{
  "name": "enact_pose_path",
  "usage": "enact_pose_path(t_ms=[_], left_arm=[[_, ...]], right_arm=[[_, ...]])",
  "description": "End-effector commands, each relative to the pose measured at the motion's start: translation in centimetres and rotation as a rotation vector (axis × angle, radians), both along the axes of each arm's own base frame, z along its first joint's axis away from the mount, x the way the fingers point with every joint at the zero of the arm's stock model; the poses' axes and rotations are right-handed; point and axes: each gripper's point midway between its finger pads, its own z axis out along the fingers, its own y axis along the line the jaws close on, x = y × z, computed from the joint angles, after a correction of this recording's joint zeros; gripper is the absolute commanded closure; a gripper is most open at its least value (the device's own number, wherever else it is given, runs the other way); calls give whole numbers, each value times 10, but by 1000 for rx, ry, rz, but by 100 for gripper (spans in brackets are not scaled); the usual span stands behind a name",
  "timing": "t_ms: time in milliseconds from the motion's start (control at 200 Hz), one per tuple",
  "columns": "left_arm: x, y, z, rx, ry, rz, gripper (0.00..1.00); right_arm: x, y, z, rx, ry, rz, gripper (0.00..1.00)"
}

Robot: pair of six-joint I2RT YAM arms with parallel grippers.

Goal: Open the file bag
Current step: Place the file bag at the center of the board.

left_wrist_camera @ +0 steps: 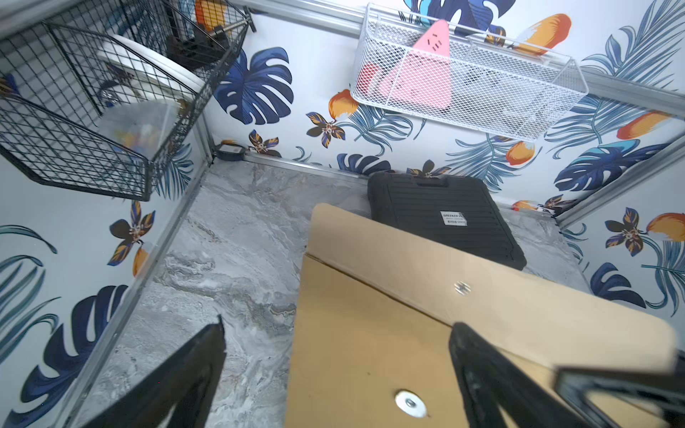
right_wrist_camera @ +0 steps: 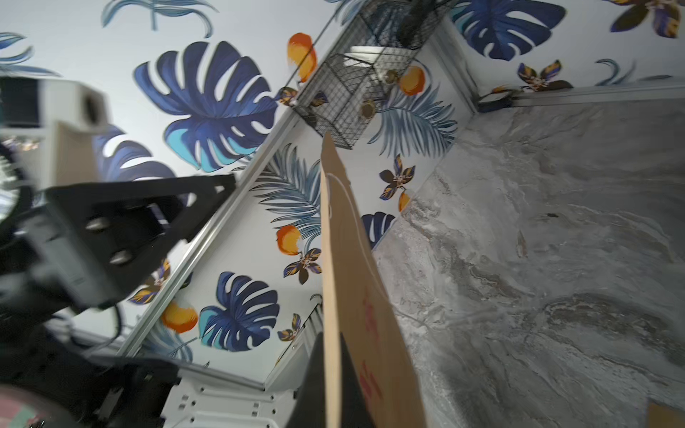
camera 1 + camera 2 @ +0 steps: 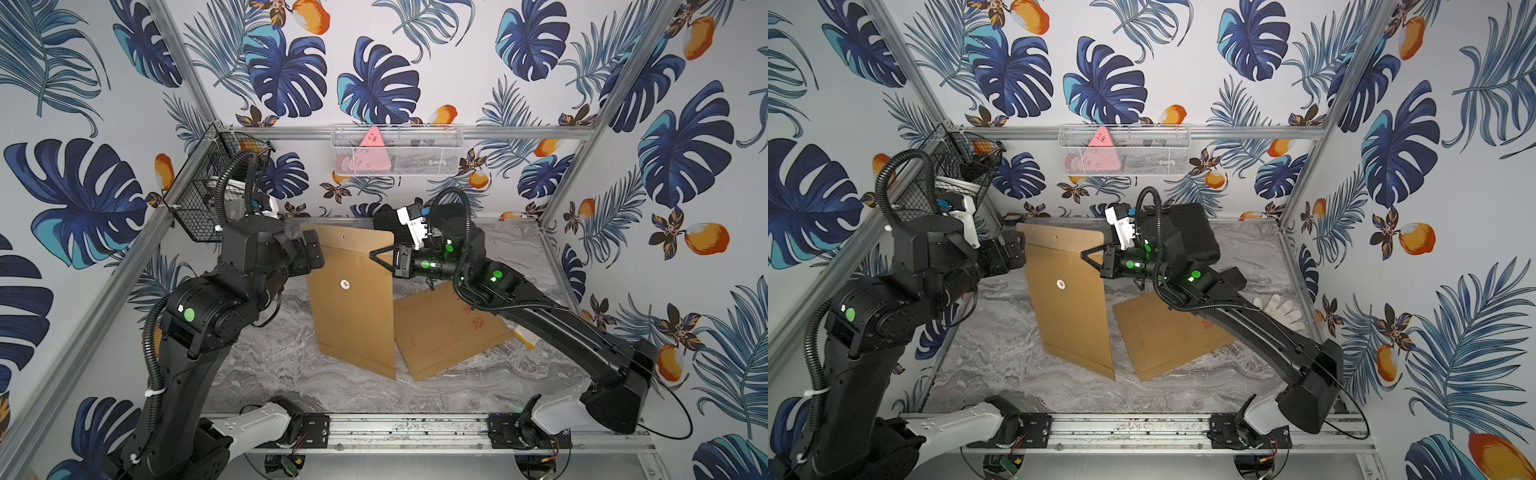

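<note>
Right claw [image 3: 374, 253] pinches the bag [image 3: 353, 316] upright; left claw [image 1: 337, 333] is spread wide.
Best to close its fingers on the flap [image 1: 407, 255] just ahead, then peel gently.

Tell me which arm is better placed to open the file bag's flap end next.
Left, probably. The right gripper is shut on one edge of the file bag, holding it upright. The left gripper is open, fingers either side of the opposite edge near the flap, free to close there.

A lab robot cell is suggested by silver aluminium frame bars [image 3: 519, 132], leaf-printed wall panels [image 3: 415, 41], a grey marble-pattern tabletop [image 3: 270, 365] below the right gripper [image 3: 373, 254] and a white wire-mesh basket [image 3: 436, 164] beyond it.
</note>
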Motion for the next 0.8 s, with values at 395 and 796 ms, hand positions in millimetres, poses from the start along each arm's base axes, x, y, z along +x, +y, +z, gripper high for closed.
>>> enact_pose_path(t_ms=[395,796], left_arm=[[-1,-36,-98,-13,270,-166,1],[-7,-40,-126,-33,327,-180,1]], right_arm=[[102,91,-215,-124,250,61,100],[121,112,-300,-255,348,59,99]])
